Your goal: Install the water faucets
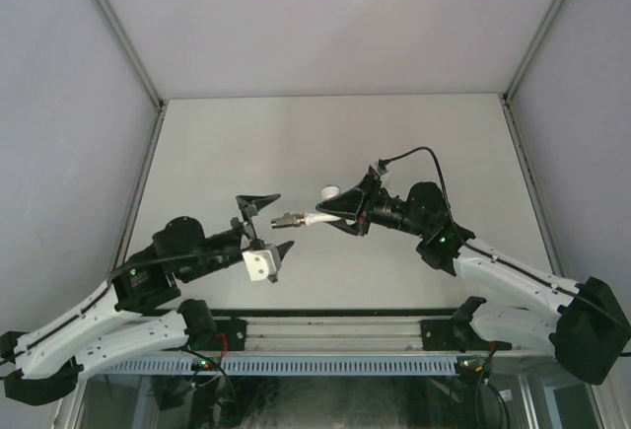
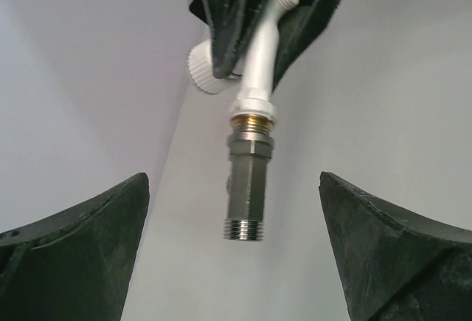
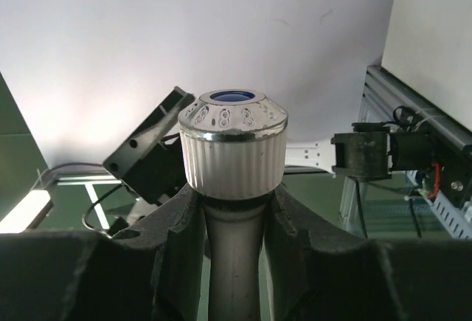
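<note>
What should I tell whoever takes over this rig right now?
Grippers: left gripper open, its jaws either side of the fitting, not touching it; right gripper shut on the tap, held in the air.
Done: fitting joined to the tap's end; how tight, cannot tell.
Left: check the joint, probably tighten it, then set the pair down.
</note>
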`<action>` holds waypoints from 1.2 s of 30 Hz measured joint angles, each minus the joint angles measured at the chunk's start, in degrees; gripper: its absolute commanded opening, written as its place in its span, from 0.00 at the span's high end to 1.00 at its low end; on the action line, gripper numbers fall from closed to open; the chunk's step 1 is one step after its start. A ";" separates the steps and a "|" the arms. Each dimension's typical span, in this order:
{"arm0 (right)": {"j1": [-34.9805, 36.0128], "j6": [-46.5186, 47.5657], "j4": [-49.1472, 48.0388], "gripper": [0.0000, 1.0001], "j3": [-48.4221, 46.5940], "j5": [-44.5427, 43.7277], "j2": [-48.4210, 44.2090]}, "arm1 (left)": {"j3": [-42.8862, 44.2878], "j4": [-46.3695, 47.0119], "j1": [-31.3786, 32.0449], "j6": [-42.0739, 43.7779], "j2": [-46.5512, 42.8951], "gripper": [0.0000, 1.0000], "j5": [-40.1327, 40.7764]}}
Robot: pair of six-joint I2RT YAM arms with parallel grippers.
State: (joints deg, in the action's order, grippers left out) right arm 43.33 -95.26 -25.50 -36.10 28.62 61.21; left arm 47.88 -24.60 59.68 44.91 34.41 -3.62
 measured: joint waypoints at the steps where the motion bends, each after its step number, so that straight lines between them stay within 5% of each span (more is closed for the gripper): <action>1: 0.17 0.90 0.02 1.00 0.28 -0.68 -0.11 | 0.00 0.85 0.00 -1.38 -0.42 0.00 0.37; 16: -0.26 17.97 -1.36 1.00 5.44 -11.08 -3.48 | -1.27 10.27 -1.97 -32.89 -8.24 0.00 3.89; 22: -0.68 24.13 -4.63 1.00 8.04 -13.35 -3.98 | -1.25 11.63 -11.82 -53.16 -7.19 0.00 2.91; 30: -0.87 26.99 -7.50 1.00 8.72 -13.27 -5.11 | -6.45 15.30 -29.35 -83.73 -2.80 0.06 -9.33; 36: -0.87 27.43 -9.64 1.00 8.74 -13.03 -6.69 | -15.61 25.33 -32.65 -103.67 3.13 0.07 -21.05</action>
State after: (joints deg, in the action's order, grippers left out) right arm 42.46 -67.83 -35.14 -27.35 15.59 54.52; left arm 32.27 0.73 27.03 -58.76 37.54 -24.67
